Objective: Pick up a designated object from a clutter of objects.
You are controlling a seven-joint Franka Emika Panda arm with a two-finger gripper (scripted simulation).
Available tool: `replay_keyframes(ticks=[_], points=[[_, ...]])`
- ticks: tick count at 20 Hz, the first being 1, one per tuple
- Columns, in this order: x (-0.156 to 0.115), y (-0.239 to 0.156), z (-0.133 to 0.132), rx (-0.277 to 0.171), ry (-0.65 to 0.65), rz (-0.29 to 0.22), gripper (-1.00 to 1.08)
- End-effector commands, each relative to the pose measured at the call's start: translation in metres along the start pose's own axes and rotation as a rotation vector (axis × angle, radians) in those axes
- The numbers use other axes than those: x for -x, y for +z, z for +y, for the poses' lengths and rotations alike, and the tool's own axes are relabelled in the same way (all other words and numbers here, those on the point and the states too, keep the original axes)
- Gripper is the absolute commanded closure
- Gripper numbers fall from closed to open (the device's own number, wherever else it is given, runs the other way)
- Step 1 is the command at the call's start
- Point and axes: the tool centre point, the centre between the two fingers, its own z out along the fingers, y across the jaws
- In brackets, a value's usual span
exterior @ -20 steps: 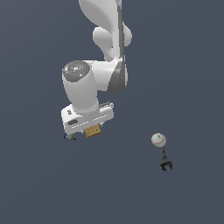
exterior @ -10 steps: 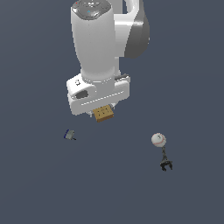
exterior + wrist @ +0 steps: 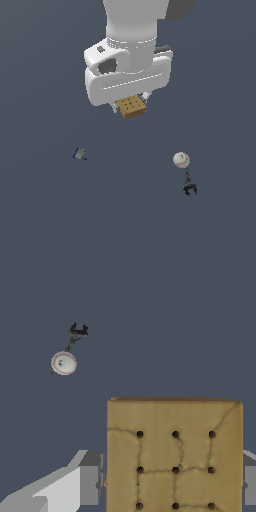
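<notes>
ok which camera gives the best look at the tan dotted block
The wrist view: the tan dotted block is large in the frame, dots and cracks clear, between the hand's fingers. The exterior view shows it small, partly tucked under the hand.

One cracker block, one baseball, one clamp, one grey-blue piece.

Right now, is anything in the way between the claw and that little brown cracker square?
Nothing visible: the gripper is shut on the cracker square, lifted above the floor, away from the baseball.
</notes>
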Motion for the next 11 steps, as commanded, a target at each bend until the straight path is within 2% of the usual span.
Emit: replay_keyframes(ticks=[1, 11], points=[[-0.003, -0.015, -0.006, 0.000, 0.001, -0.001, 1.08], [-0.009, -0.039, -0.016, -0.002, 0.000, 0.000, 1.08]])
